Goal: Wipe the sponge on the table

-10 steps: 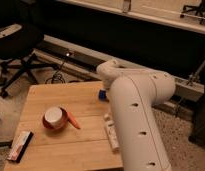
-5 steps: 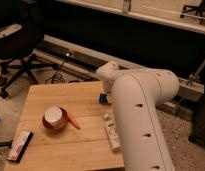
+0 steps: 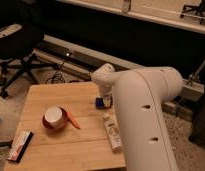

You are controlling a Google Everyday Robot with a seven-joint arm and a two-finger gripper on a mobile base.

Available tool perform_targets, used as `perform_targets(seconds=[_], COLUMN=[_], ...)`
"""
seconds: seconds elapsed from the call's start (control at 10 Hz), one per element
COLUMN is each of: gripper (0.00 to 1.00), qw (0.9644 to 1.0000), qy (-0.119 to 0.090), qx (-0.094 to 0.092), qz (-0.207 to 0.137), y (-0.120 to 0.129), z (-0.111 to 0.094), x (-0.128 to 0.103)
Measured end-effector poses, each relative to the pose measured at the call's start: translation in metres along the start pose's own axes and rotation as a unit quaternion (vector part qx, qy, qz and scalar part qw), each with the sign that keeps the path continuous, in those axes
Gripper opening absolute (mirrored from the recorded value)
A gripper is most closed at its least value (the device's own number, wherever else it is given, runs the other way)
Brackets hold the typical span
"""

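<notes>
gripper [image 3: 105, 96] at the table [image 3: 43, 97] far right, right by the sponge [image 3: 99, 102] | grip: open or closed, we cannot tell; white cup [image 3: 54, 116] nearer, left

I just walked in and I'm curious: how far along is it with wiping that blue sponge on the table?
Looks done: the approach; the end effector sits right at the sponge, near the table's far edge. Unclear: the grip, open or closed, we cannot tell. Under way: probably the wiping itself, across planks shared with a cup, carrot and bottle.
</notes>
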Motion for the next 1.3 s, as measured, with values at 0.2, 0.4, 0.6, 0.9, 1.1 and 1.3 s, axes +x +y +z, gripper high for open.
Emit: perform_targets(seconds=[0.2,0.4,0.6,0.9,1.1,1.3], gripper=[0.20,0.20,0.20,0.20,0.20,0.20], qw=[0.9994,0.9977,0.9952,0.9910,0.9891,0.9870], qy=[0.010,0.018,0.021,0.018,0.012,-0.001], qx=[-0.006,-0.012,-0.018,-0.034,-0.041,-0.049], qz=[-0.031,-0.065,-0.094,-0.128,-0.141,-0.153], y=[-0.007,-0.010,-0.011,-0.002,0.005,0.017], z=[-0.007,-0.013,-0.018,-0.025,-0.027,-0.025], x=[0.025,0.052,0.074,0.101,0.113,0.122])
